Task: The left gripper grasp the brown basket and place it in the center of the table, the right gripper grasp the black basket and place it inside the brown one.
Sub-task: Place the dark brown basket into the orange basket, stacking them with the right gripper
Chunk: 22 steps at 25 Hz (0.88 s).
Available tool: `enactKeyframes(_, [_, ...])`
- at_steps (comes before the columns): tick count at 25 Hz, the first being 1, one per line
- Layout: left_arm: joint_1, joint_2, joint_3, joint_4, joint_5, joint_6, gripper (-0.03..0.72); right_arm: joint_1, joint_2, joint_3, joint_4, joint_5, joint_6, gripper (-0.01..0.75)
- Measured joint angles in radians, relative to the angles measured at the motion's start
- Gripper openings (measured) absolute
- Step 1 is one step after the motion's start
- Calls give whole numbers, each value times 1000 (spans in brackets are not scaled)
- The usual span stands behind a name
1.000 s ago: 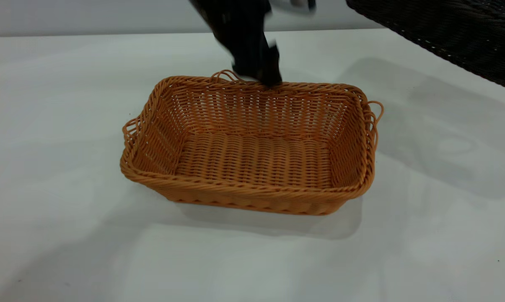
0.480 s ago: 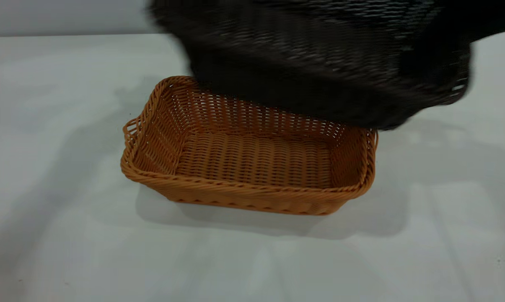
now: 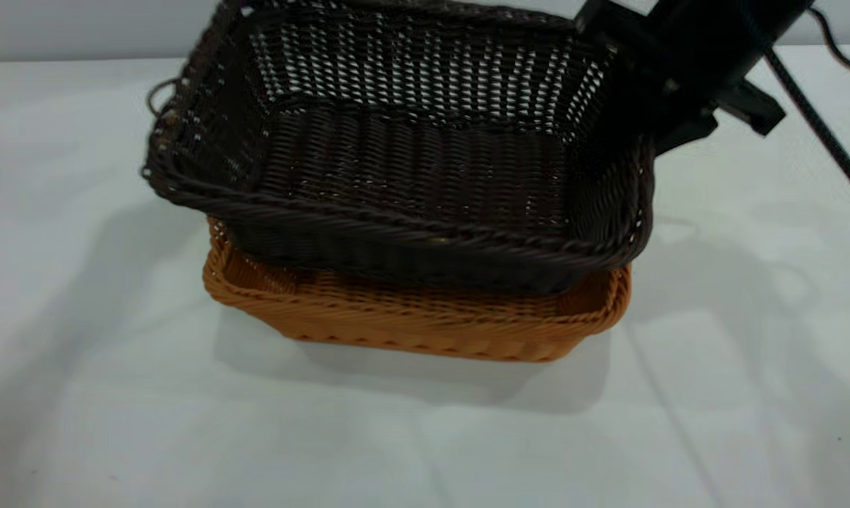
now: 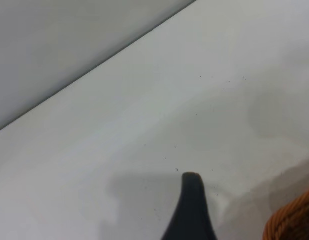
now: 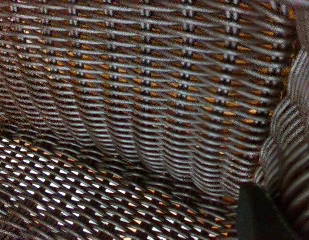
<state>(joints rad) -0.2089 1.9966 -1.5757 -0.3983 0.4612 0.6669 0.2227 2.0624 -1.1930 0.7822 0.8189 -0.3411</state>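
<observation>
The brown basket (image 3: 425, 328) sits on the table (image 3: 114, 395) near its middle. The black basket (image 3: 410, 162) hangs tilted over it. Its near right part dips inside the brown rim and its left end is raised, hiding most of the brown basket. My right gripper (image 3: 640, 116) is shut on the black basket's right end wall. In the right wrist view one finger (image 5: 259, 215) lies against the dark weave (image 5: 144, 100), with orange showing through. My left gripper (image 4: 239, 220) is out of the exterior view. Its wrist view shows one finger (image 4: 192, 205) over bare table, open and empty, beside the brown basket's rim (image 4: 294, 225).
The right arm's black cable (image 3: 820, 134) runs down across the far right of the table. The table's far edge meets a grey wall (image 3: 79, 28) behind the baskets.
The left gripper has left the brown basket's far rim and gone out of the exterior view. The right gripper has swung the black basket in from the upper right and lowered it over the brown one.
</observation>
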Motion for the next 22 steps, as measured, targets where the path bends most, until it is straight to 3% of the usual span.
enactKeyframes(8, [0, 0, 0, 0, -1, 1, 552, 0, 59, -5, 0, -25, 7, 84])
enactKeyframes(11, [0, 0, 0, 0, -1, 1, 552, 0, 62, -6, 0, -25, 7, 120])
enactKeyframes(13, [0, 0, 0, 0, -1, 2, 552, 0, 62, -6, 7, -25, 1, 179])
enactKeyframes(22, [0, -8, 0, 1, -10, 13, 552, -8, 27, -20, -17, -31, -63, 598])
